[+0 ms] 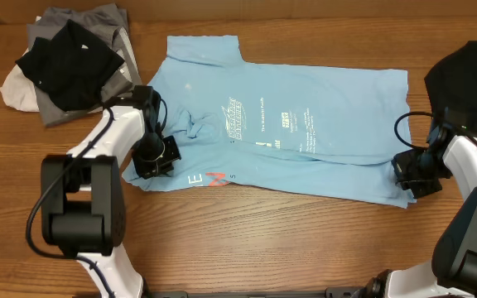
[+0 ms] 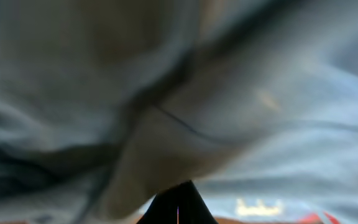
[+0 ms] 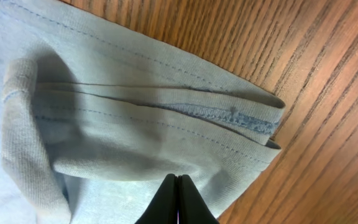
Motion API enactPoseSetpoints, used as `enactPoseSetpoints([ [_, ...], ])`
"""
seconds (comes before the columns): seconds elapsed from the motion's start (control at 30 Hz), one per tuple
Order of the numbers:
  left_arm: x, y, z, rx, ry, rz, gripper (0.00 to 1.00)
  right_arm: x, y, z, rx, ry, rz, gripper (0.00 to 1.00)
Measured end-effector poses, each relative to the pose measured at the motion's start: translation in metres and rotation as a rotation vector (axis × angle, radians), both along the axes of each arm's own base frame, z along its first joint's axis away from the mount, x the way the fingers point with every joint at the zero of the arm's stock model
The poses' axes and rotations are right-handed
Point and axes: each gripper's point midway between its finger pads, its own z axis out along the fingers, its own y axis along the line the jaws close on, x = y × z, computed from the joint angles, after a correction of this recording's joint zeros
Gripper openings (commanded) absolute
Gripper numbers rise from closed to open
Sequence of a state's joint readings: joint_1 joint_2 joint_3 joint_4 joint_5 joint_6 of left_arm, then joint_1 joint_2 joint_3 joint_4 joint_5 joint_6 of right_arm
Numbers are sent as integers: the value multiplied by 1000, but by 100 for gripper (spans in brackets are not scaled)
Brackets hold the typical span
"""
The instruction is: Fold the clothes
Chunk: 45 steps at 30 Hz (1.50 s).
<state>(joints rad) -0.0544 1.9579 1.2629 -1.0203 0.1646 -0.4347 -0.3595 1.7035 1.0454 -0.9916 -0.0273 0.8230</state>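
A light sky-blue T-shirt with white lettering lies spread on the wooden table, its lower edge folded over. My left gripper is at the shirt's left edge, where the cloth is bunched. In the left wrist view its fingers are shut, with blurred blue cloth pressed close over the tip. My right gripper is at the shirt's lower right corner. In the right wrist view its fingers are shut above the blue cloth next to the hemmed corner.
A pile of black, grey and off-white garments lies at the back left. A black garment lies at the right edge behind my right arm. Bare wood runs along the table's front.
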Motion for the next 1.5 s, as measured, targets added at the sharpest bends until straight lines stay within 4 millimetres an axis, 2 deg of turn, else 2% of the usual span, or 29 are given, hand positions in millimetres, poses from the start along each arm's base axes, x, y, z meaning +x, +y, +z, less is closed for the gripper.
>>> enactPoseSetpoints([
  [0.07, -1, 8, -5, 17, 17, 21, 4, -2, 1, 0, 3, 8, 4, 4],
  [0.4, -12, 43, -5, 55, 74, 132, 4, -3, 3, 0, 15, 12, 11, 4],
  [0.77, -36, 47, 0, 78, 180, 136, 4, -15, 7, -2, 31, 58, -33, 4],
  [0.97, -52, 50, 6, 109, 251, 159, 4, -29, 10, -9, 30, 104, -64, 4],
  [1.27, -62, 52, 10, 131, 294, 179, 4, -33, 6, -10, 0, 119, -83, 4],
  [1.4, -67, 57, 22, 172, 261, 213, 4, -34, 3, -10, 1, 119, -100, 4],
  [1.5, -67, 61, 42, 196, 184, 245, 4, -36, -4, -10, 1, 119, -134, 4],
])
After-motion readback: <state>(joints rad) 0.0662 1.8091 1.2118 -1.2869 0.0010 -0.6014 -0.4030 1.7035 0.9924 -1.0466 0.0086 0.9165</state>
